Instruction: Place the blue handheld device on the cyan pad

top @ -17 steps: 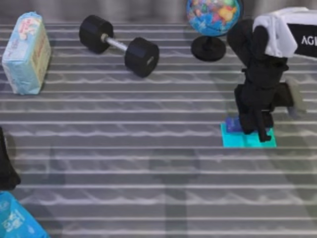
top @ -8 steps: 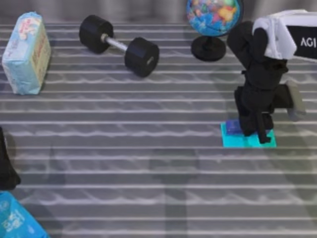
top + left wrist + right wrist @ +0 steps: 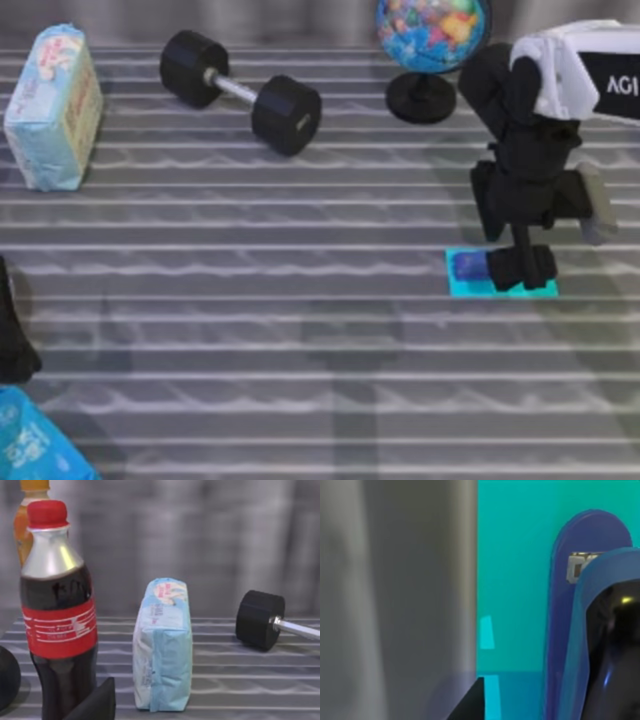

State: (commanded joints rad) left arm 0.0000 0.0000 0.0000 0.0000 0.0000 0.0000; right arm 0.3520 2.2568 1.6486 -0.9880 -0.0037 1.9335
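Right gripper (image 3: 520,268) is hovering over cyan pad (image 3: 470,287), fingers spread apart and holding nothing. Blue handheld device (image 3: 467,265) is lying on pad directly beneath it. Left arm is sitting parked at table's left edge.

A rendered tabletop test scene, not a lived-in room: a grey ribbed table (image 3: 250,330) before a blank grey backdrop carries unrelated props, namely a black dumbbell (image 3: 240,92), a colourful globe (image 3: 430,40), a pale blue wrapped package (image 3: 55,108) and a red-capped cola bottle (image 3: 57,615).
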